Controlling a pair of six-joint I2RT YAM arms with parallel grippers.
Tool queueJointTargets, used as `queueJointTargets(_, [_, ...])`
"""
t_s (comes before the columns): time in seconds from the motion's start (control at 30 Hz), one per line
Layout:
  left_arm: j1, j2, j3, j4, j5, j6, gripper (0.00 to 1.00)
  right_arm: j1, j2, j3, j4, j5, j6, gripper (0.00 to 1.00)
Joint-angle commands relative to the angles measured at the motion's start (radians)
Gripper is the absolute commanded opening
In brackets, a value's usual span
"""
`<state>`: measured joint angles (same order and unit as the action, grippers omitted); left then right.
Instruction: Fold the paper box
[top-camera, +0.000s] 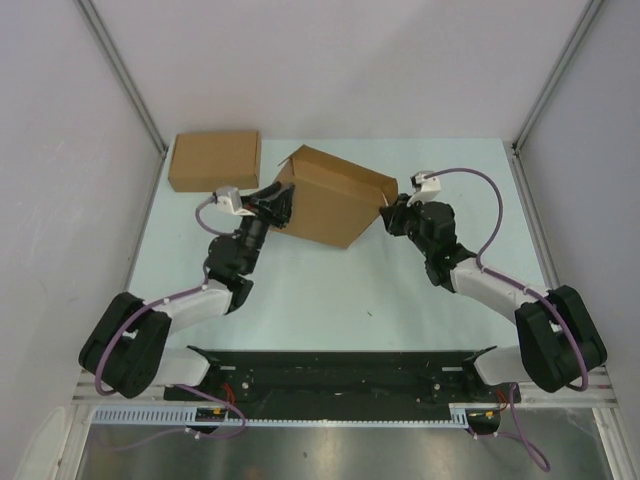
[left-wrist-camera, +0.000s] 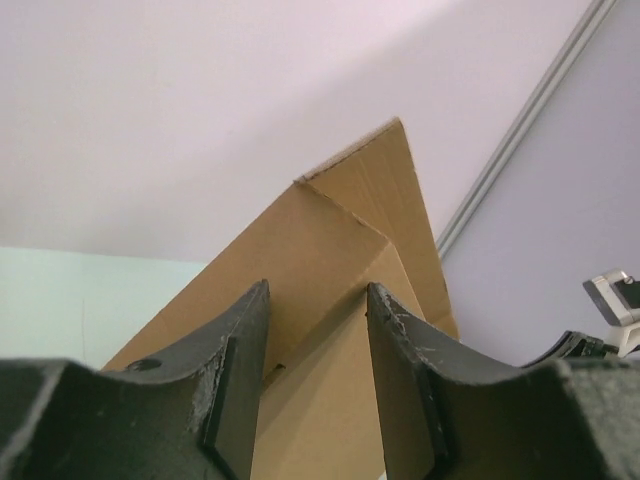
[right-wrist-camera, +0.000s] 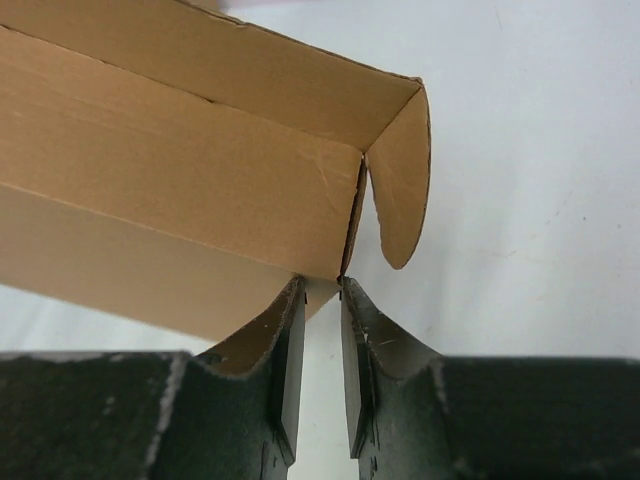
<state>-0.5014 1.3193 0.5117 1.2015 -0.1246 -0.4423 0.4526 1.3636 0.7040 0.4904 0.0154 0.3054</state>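
Observation:
The paper box (top-camera: 335, 195) is a brown cardboard mailer, partly formed and tilted up at mid-table between my two grippers. My left gripper (top-camera: 280, 205) is at its left end. In the left wrist view the jaws (left-wrist-camera: 318, 290) are open, with a cardboard panel (left-wrist-camera: 320, 260) just beyond and between them. My right gripper (top-camera: 388, 215) is at the box's right end. In the right wrist view its fingertips (right-wrist-camera: 322, 283) stand a narrow gap apart and touch the lower corner of the box (right-wrist-camera: 180, 190). A rounded side flap (right-wrist-camera: 402, 180) stands loose by that corner.
A second, ready-made flat brown cardboard box (top-camera: 214, 160) lies at the far left of the pale table (top-camera: 330, 290), close behind the left gripper. Grey walls and metal frame posts close in the table at the back and on both sides.

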Motion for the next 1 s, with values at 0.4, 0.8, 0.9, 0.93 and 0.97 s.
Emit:
queueJointTargets(0.4, [-0.097, 0.120, -0.317, 0.329, -0.127, -0.078, 0.47, 0.153, -0.096, -0.060, 0.086, 0.063, -0.081, 0.22])
queueJointTargets(0.8, [-0.108, 0.034, -0.374, 0.244, -0.202, -0.098, 0.50, 0.186, -0.173, -0.100, 0.033, 0.124, -0.081, 0.23])
queueJointTargets(0.9, [-0.108, -0.049, -0.371, 0.126, -0.207, -0.099, 0.52, 0.186, -0.201, -0.098, 0.013, 0.135, -0.084, 0.26])
queueJointTargets(0.93, [-0.108, -0.073, -0.368, 0.087, -0.211, -0.099, 0.53, 0.186, -0.208, -0.098, 0.008, 0.136, -0.084, 0.28])
queueJointTargets(0.97, [-0.108, -0.125, -0.366, 0.048, -0.219, -0.099, 0.53, 0.186, -0.218, -0.098, -0.004, 0.146, -0.081, 0.29])
